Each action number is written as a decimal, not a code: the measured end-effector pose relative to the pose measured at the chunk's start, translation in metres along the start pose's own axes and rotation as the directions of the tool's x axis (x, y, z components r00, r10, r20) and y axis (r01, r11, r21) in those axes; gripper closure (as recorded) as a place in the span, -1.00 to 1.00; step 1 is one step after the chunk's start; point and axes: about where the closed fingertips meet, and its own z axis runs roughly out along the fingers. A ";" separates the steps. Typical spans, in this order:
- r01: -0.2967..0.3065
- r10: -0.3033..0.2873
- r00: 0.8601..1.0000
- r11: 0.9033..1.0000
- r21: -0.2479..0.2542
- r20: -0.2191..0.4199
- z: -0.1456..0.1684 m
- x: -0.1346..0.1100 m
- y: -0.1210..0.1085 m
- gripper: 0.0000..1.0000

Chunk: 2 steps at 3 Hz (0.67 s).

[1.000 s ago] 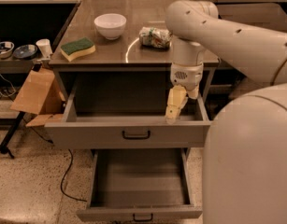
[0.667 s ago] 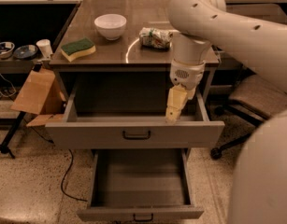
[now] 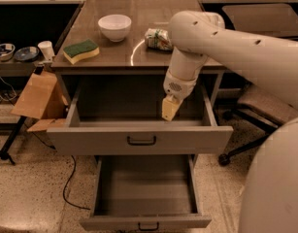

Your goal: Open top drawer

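My pincer [image 3: 170,111] hangs over the open top drawer [image 3: 90,141]; spread or not, I cannot tell. Stiff, probably smooth-sliding; grip the handle [image 3: 141,141].

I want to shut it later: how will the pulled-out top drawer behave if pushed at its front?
The top drawer is pulled far out and looks empty, so it would probably slide lightly. Its front is wide, so a push away from the central handle might skew it. The hand hangs over its interior and would likely block it.
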 end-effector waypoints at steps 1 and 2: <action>0.012 -0.014 0.998 0.999 0.037 0.065 0.019 -0.023 -0.018 0.76; 0.016 -0.020 0.994 0.999 0.037 0.104 0.040 -0.031 -0.027 1.00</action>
